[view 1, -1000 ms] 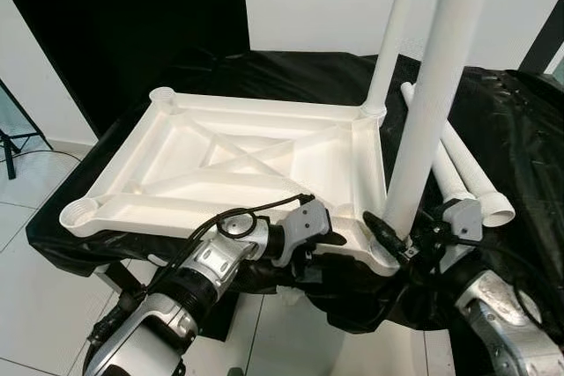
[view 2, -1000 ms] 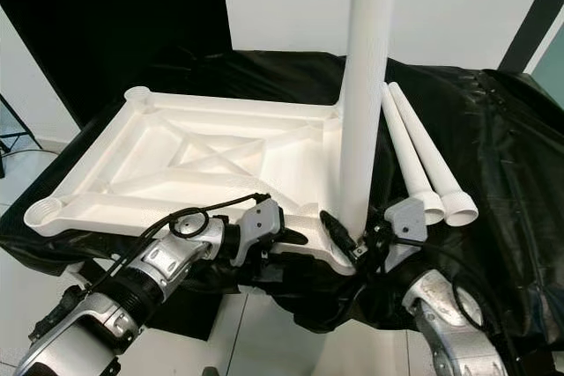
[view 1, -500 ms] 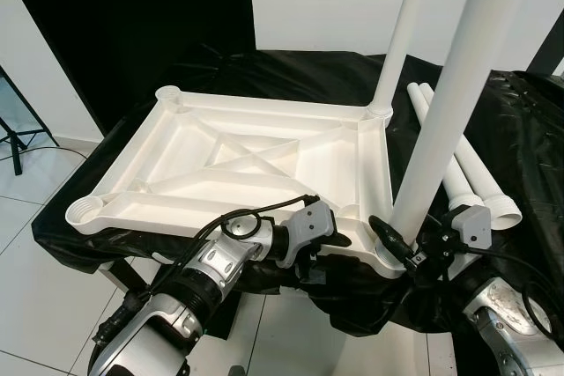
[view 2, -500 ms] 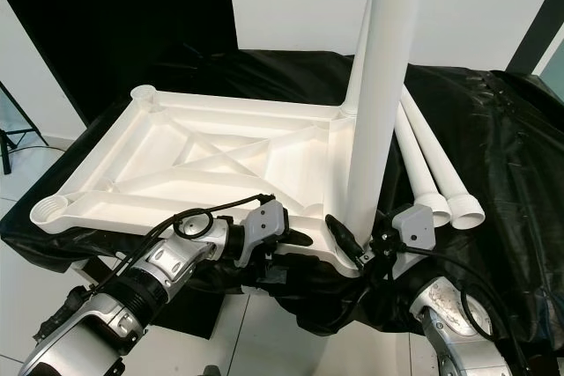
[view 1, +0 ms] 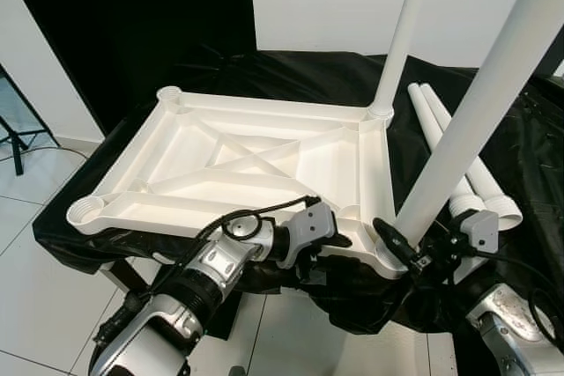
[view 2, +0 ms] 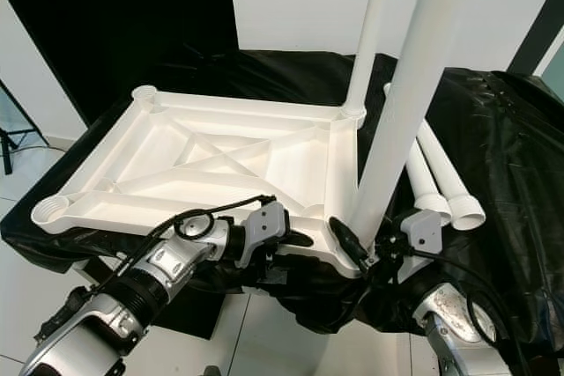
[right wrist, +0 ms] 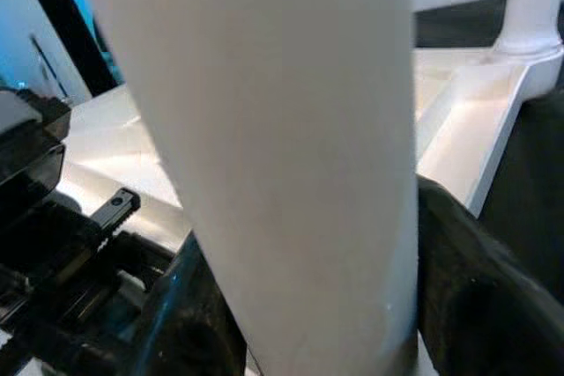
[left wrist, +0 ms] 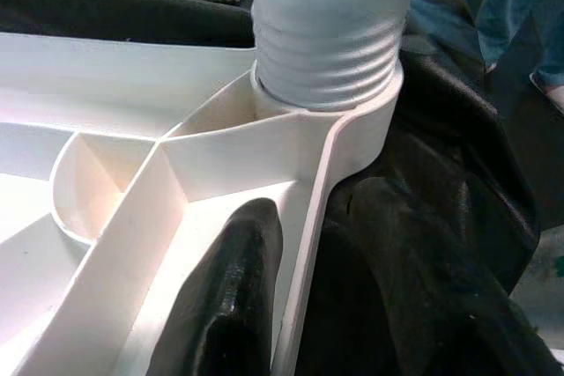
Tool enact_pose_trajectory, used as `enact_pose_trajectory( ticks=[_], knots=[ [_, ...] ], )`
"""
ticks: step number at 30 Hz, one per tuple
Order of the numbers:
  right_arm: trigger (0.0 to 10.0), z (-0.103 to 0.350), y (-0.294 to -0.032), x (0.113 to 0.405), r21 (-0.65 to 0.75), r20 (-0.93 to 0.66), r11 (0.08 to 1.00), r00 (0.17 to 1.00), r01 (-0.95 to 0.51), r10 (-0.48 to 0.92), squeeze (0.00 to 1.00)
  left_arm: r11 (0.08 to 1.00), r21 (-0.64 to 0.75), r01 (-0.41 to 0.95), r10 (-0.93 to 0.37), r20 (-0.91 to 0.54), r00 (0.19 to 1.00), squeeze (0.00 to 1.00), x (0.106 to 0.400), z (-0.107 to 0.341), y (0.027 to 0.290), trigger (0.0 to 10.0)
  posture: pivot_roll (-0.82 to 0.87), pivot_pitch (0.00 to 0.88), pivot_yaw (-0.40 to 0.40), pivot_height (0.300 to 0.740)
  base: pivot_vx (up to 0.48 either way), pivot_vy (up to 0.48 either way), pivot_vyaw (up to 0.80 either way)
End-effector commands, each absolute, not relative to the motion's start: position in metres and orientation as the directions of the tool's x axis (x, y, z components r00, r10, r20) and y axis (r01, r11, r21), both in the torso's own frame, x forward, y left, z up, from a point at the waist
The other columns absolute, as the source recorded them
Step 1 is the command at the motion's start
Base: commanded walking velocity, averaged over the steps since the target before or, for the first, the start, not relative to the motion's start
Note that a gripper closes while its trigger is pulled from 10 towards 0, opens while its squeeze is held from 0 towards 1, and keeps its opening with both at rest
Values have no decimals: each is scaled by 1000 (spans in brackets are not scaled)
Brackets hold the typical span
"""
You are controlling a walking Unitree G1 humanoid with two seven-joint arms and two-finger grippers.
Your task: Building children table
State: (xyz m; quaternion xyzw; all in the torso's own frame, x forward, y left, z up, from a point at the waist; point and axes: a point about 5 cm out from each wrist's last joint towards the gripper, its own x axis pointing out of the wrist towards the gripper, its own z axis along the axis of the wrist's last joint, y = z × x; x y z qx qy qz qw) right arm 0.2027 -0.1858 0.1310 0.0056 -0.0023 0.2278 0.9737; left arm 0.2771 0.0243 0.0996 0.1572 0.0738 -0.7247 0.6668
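Left eye view: the white tabletop [view 1: 238, 165] lies upside down on my black-draped bench [view 1: 493, 129]. My right claw [view 1: 407, 251] is closed round a leaning table leg [view 1: 476, 121] at the near right corner socket. My left claw [view 1: 339, 241] pinches the tabletop's near rim. Two spare legs [view 1: 471, 187] lie right.

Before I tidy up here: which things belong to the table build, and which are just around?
Job: upturned tabletop; fitted leg; leg being fitted, held by right gripper; two spare legs; left gripper steadying.

Around: black cloth; door.
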Motion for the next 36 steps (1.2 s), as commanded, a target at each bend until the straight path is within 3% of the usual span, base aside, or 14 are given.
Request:
enact_pose_trajectory(
  ticks=[1,15,24,36],
  knots=[
    [10000,111,-195,198,106,-123,920,913,-377,389,0,-200,42,979,-917,-361,-172,0,267,90,23,10000,59,0,29,740,0,0,0],
    [10000,113,-190,202,146,-249,909,874,-391,416,0,-198,43,979,-918,-359,-170,0,267,89,21,10000,60,0,21,740,0,0,0],
    [10000,111,-189,196,126,-154,969,961,-211,229,0,-178,47,983,-923,-354,-150,0,269,88,22,10000,77,0,19,740,0,0,0],
    [10000,110,-188,210,9,2,1000,1000,-17,17,0,-162,41,986,-926,-351,-137,0,269,88,26,10000,126,0,47,740,0,0,0]
  ],
)
